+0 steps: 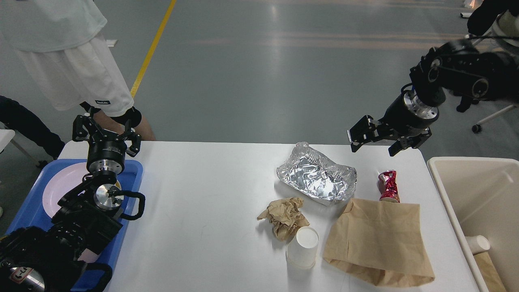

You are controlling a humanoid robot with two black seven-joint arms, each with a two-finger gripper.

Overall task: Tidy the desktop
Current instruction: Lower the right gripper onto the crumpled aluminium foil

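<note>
Tools (pixel 106 129) (pixel 379 140) spread, raised above desktop (pixel 202 211).

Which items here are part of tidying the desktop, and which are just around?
Part of the job:
desktop
foil tray
crushed red can
crumpled brown paper
white paper cup
brown paper bag
beige bin
blue tray with pink plate

Just around:
person in white shorts
yellow floor line
chair base
</note>
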